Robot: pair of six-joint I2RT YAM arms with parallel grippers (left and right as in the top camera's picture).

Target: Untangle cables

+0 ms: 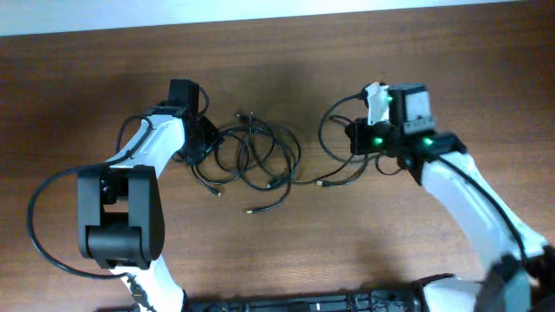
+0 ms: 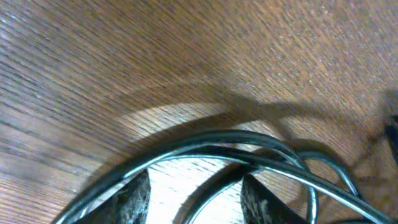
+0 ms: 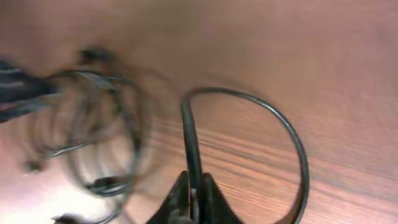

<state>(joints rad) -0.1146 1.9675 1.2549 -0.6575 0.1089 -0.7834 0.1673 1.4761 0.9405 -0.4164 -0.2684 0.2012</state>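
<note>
Several thin black cables [image 1: 256, 156] lie tangled in overlapping loops in the middle of the wooden table. My left gripper [image 1: 201, 143] is low over the tangle's left edge. In the left wrist view its fingers [image 2: 194, 202] are open, and cable strands [image 2: 249, 146] run across and between them. My right gripper [image 1: 357, 139] is at the tangle's right side, shut on a cable that curls into a loop [image 1: 334, 130]. The right wrist view shows the fingers [image 3: 191, 196] pinched on that cable [image 3: 292, 143], with the tangle [image 3: 93, 137] blurred at left.
Small plug ends [image 1: 251, 210] lie at the front of the tangle. Thicker black arm wires [image 1: 39, 217] loop at the left by the left arm's base [image 1: 117, 217]. Bare wooden tabletop [image 1: 347, 251] lies in front.
</note>
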